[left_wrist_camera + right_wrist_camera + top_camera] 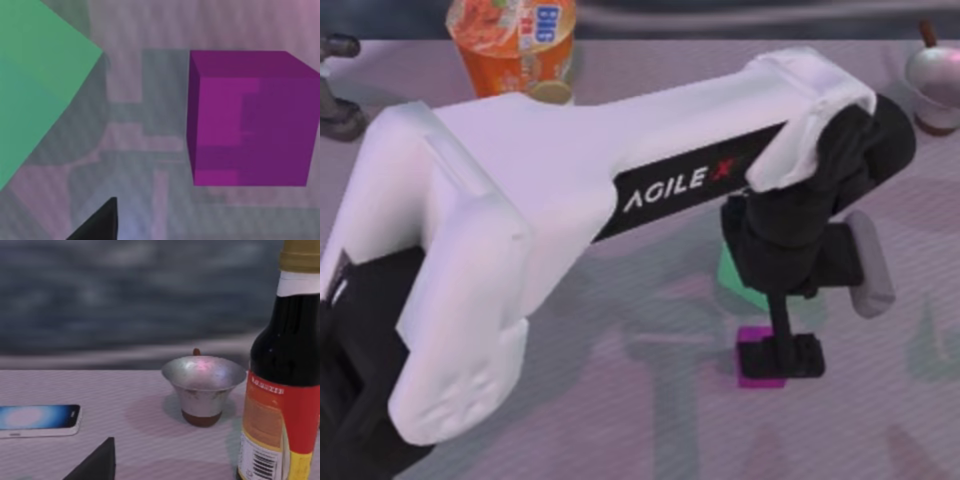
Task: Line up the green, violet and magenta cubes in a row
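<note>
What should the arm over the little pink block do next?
Probably lower a little more and close on it. The left pincer hangs right over the pink block, which sits on the table beside the green block, with a gap between them in the left wrist view. Whether the fingers already touch it cannot be told. The purple block is not in view.
</note>
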Controlling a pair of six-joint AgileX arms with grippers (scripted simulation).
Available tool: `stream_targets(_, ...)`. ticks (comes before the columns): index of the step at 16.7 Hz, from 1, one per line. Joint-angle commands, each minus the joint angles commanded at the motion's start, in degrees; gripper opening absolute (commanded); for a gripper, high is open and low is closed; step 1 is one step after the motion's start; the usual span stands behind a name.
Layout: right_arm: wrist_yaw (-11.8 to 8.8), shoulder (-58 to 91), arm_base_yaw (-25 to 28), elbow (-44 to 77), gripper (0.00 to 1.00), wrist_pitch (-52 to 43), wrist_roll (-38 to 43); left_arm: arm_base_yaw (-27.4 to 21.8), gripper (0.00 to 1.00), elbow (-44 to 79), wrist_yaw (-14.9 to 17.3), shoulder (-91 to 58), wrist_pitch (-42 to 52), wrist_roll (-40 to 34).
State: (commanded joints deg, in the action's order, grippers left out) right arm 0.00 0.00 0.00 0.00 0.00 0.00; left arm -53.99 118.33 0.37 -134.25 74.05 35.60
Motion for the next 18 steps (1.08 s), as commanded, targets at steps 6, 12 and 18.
stream_targets(6, 0.0, 0.0, 0.0, 0.0, 1.00, 0.0, 0.0, 0.0, 1.00, 2.6, 0.0, 0.6, 2.7, 0.0)
stream_targets(12, 0.0, 0.0, 0.0, 0.0, 1.00, 0.0, 0.0, 9.5, 1.00, -5.5, -0.1, 5.3, -0.7, -8.0)
stream_targets(18, 0.0, 0.0, 0.0, 0.0, 1.00, 0.0, 0.0, 29.3, 1.00, -20.9, -0.2, 13.7, -6.7, -23.0)
